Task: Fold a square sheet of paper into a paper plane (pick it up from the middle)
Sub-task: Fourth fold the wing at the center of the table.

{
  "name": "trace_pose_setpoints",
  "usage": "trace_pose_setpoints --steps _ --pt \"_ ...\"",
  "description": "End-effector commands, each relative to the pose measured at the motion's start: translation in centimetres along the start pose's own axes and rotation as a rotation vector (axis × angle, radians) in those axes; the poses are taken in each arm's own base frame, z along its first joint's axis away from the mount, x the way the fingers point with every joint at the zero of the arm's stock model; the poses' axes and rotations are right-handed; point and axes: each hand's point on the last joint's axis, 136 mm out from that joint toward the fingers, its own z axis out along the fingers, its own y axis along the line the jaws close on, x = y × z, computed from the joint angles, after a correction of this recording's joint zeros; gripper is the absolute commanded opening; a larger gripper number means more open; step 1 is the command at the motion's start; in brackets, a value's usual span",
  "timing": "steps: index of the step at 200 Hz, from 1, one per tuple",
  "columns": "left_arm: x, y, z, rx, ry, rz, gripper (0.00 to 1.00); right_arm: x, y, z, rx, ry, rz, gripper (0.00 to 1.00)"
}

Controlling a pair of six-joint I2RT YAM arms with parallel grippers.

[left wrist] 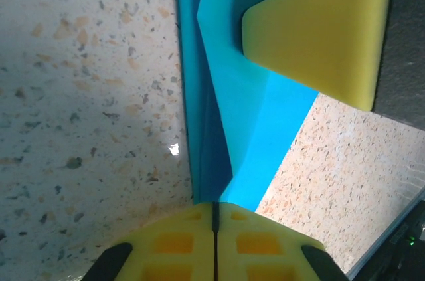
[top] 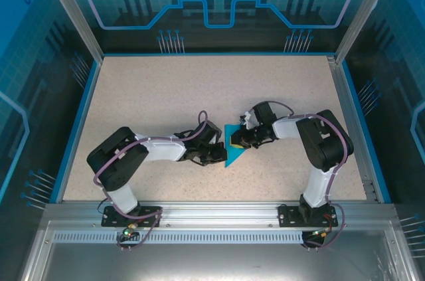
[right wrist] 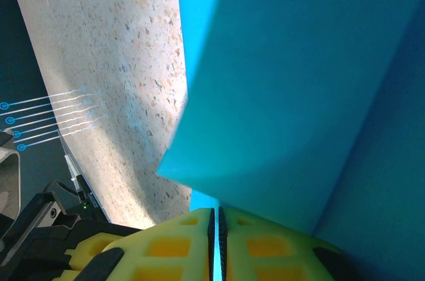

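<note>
Left gripper (top: 218, 156) and right gripper (top: 237, 140) each pinch an edge of the creased paper sheet (top: 234, 155). Bare table (top: 166, 95) all round.

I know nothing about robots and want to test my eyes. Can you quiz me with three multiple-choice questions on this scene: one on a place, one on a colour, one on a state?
1. Where on the table is the paper?
A) in the middle, between the two grippers
B) in the far left corner
C) at the right edge

2. What colour are the left gripper's fingers?
A) red
B) yellow
C) white

3. How is the right gripper?
A) wide open
B) shut on the paper
C) holding a cup

Answers:
1 A: the top view shows both grippers meeting at it mid-table.
2 B: the left wrist view shows yellow fingers.
3 B: its fingers press together with a blue sliver between them.
</note>
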Motion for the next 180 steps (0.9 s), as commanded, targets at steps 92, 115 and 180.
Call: trace_pose_setpoints --steps 92,115,180 --pt "5.3 1.0 1.4 0.089 0.240 0.028 0.00 1.5 -4.7 0.6 0.160 0.028 0.060 0.13" --pt "6.2 1.9 1.9 0.081 0.279 -0.003 0.00 1.8 -5.2 0.5 0.180 0.030 0.061 0.13" --pt "7.1 2.3 0.2 0.083 0.273 -0.016 0.17 2.1 -5.7 0.7 0.186 0.032 0.080 0.12"
